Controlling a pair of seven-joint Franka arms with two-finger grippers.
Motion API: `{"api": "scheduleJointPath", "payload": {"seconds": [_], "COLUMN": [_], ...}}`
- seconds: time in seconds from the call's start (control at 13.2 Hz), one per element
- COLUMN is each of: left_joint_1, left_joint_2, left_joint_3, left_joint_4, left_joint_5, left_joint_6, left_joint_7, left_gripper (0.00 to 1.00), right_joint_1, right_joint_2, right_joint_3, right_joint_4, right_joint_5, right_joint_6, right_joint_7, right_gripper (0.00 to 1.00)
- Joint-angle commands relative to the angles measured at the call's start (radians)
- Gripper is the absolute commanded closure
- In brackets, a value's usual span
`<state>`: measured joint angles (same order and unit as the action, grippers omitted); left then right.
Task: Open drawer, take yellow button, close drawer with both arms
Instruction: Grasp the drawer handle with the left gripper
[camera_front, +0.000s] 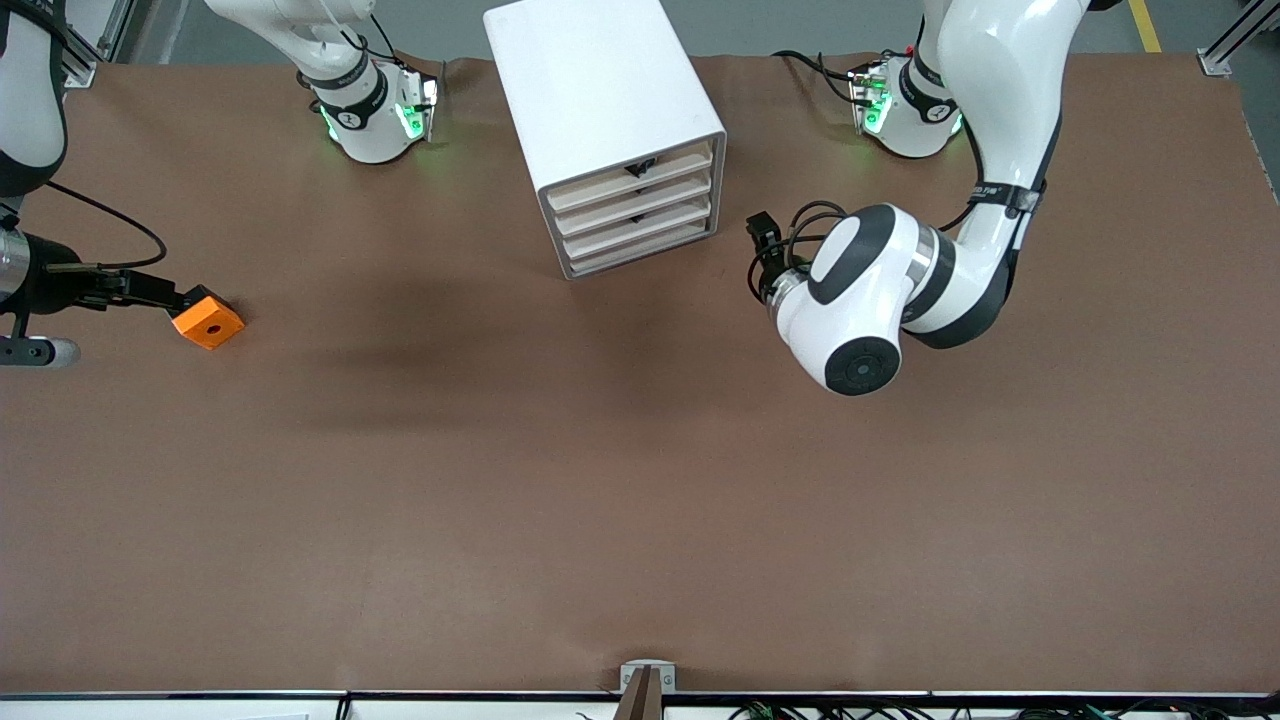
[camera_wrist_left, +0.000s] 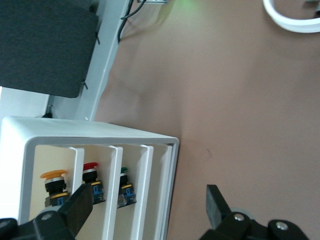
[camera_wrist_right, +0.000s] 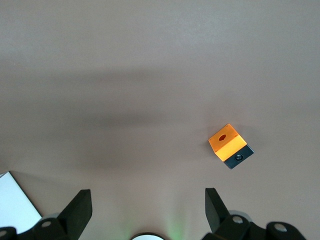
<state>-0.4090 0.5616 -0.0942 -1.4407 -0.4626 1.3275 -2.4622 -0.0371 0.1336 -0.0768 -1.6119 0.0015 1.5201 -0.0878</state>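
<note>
Left gripper (camera_front: 762, 238), jaws open, hangs just beside the cabinet (camera_front: 605, 120), drawer (camera_front: 634, 182) fronts angled toward it; right gripper (camera_wrist_right: 145, 210) open, waits near table's edge.

The right arm (camera_front: 30, 90) is running off the front view's edge, so only part of it is showing. The left gripper (camera_front: 768, 262) is sticking out past its own wrist there, fingers visible. In both wrist views the fingers (camera_wrist_left: 80, 202) (camera_wrist_right: 80, 205) are getting cut off by the picture's edge. The cabinet (camera_wrist_left: 30, 135) is also running off the left wrist picture. Two drawers are showing dark parts, but their contents are staying mostly hidden in the front view.
</note>
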Motion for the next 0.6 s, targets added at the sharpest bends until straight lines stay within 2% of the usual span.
{"api": "scheduleJointPath", "payload": {"seconds": [0.0, 0.08, 0.3, 0.45, 0.53], "left_joint_1": [-0.002, -0.002, -0.005, -0.036, -0.05], "left_joint_2": [0.033, 0.052, 0.099, 0.119, 0.124], "left_joint_3": [0.004, 0.004, 0.002, 0.004, 0.004], "left_joint_4": [0.029, 0.031, 0.06, 0.062, 0.066], "left_joint_5": [-0.133, -0.204, -0.303, -0.341, -0.343], "left_joint_6": [-0.033, -0.033, -0.033, -0.028, -0.025], "left_joint_7": [-0.027, -0.046, -0.148, -0.155, -0.153], "left_gripper": [0.0, 0.0, 0.0, 0.19, 0.42], "right_joint_1": [-0.012, -0.012, -0.026, -0.024, -0.024], "right_joint_2": [0.012, 0.012, 0.012, 0.012, 0.012], "right_joint_3": [0.009, 0.009, 0.009, 0.009, 0.009], "right_joint_4": [0.026, 0.026, 0.023, 0.02, 0.018], "right_joint_5": [0.003, 0.011, 0.023, 0.026, 0.026], "right_joint_6": [-0.015, -0.015, -0.014, -0.017, -0.017], "right_joint_7": [0.002, 0.003, 0.003, 0.005, 0.005], "right_gripper": [0.0, 0.0, 0.0, 0.0, 0.0]}}
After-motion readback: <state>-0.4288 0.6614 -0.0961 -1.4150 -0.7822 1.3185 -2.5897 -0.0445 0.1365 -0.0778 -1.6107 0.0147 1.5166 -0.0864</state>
